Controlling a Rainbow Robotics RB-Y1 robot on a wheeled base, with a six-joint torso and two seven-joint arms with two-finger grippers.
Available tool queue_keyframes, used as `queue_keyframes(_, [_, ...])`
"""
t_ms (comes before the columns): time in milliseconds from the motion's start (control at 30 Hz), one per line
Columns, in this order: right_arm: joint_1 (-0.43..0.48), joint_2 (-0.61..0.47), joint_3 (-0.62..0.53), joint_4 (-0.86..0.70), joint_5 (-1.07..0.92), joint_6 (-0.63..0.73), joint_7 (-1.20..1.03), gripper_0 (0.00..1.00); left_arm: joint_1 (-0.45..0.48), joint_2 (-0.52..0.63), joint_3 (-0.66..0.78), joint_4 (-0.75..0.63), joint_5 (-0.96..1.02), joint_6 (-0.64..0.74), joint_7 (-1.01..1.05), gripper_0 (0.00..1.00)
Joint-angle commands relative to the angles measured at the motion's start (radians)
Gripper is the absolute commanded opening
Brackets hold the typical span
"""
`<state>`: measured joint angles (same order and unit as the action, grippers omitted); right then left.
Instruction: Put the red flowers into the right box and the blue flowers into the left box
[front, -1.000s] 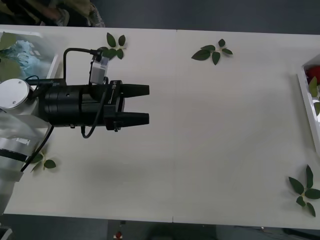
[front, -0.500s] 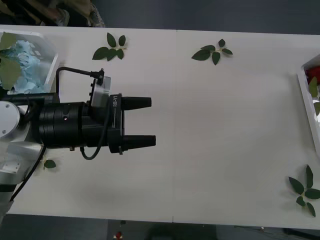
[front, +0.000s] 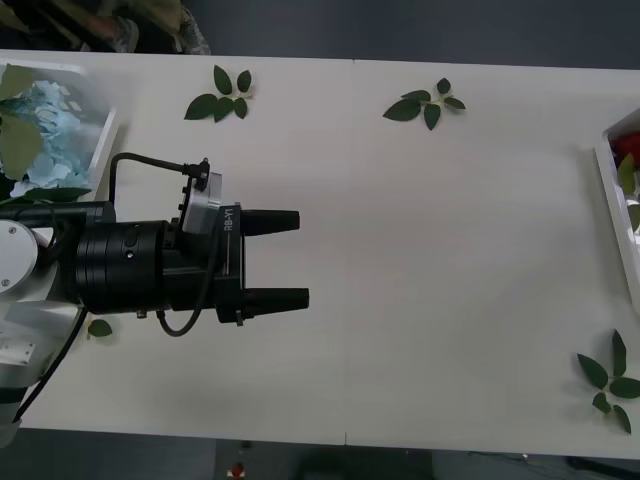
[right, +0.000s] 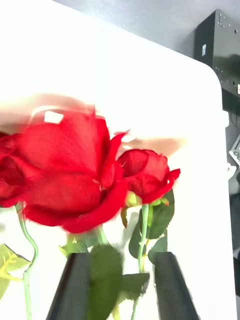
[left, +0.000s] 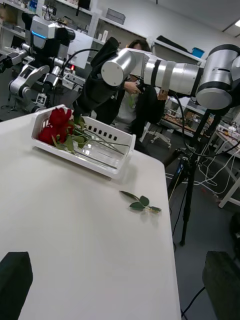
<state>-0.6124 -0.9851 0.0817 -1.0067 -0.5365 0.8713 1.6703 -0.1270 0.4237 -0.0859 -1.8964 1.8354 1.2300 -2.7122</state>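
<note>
Black and ribless in appearance, the left claw (front: 302, 259) hangs over the left part of the desk (front: 450, 260), its two fingers spread apart and holding nothing, pointing toward the desk's middle. From the left wrist view the same fingers sit at the two lower corners with bare desk surface between them. Behind the left arm, at the desk's far left corner, the left box (front: 100, 135) holds the blue flowers (front: 50, 115) with large green leaves lying over them. The right claw (right: 120, 285) shows in the right wrist view, its fingers parted, with green leaves and thin stems of the red flowers (right: 75, 180) between them; whether they press on the stems cannot be told. Three red blooms lie just ahead of that claw over a white surface. In the front view the right box (front: 612, 190) is a pale rim at the desk's right edge, with a red bloom and a leaf inside. In the left wrist view that box (left: 107, 167) is seen with red blooms and stems lying in it. Loose leaf sprigs (front: 425, 103) lie at the far edge, and more (front: 610, 380) at the near right corner.
</note>
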Motion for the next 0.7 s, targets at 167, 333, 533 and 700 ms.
queue_keyframes(167, [-0.016, -0.034, -0.020, -0.004, -0.077, 0.002, 0.101, 1.00, -0.003, -0.010, 0.023, -0.035, 0.004, -0.001, 0.007, 1.00])
queue_keyframes(333, [-0.012, -0.035, -0.030, -0.004, -0.215, 0.003, 0.269, 1.00, -0.003, -0.010, 0.023, -0.035, 0.004, -0.001, 0.007, 1.00])
queue_keyframes(533, [-0.006, -0.035, -0.054, -0.050, -0.399, 0.074, 0.450, 1.00, -0.003, -0.010, 0.023, -0.035, 0.004, -0.001, 0.007, 1.00])
queue_keyframes(700, [-0.001, -0.034, -0.079, -0.142, -0.513, 0.184, 0.557, 1.00, -0.003, -0.010, 0.023, -0.035, 0.004, -0.001, 0.007, 1.00])
